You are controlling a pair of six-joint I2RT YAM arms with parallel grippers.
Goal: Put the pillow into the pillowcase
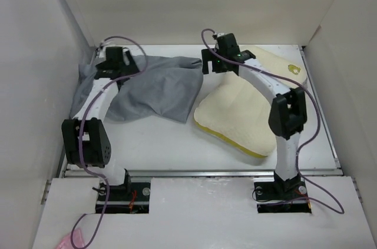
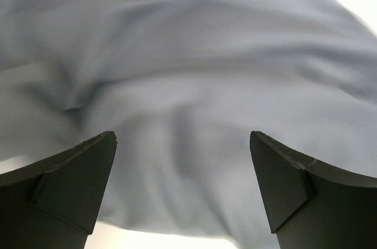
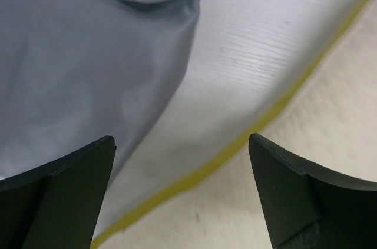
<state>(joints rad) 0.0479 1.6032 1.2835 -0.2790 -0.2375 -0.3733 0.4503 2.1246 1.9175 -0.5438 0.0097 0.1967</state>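
Left gripper [image 1: 116,60]: jaws wide, empty, above the far-left end of the pillowcase [image 1: 156,87], whose long axis runs left-right. Right gripper [image 1: 222,56]: jaws wide, empty, above the near-touching edges of pillowcase and pillow [image 1: 235,113]. The pillow lies right, nearer the right arm.

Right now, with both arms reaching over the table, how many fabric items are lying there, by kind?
cream pillow: 1
grey pillowcase: 1
Total: 2
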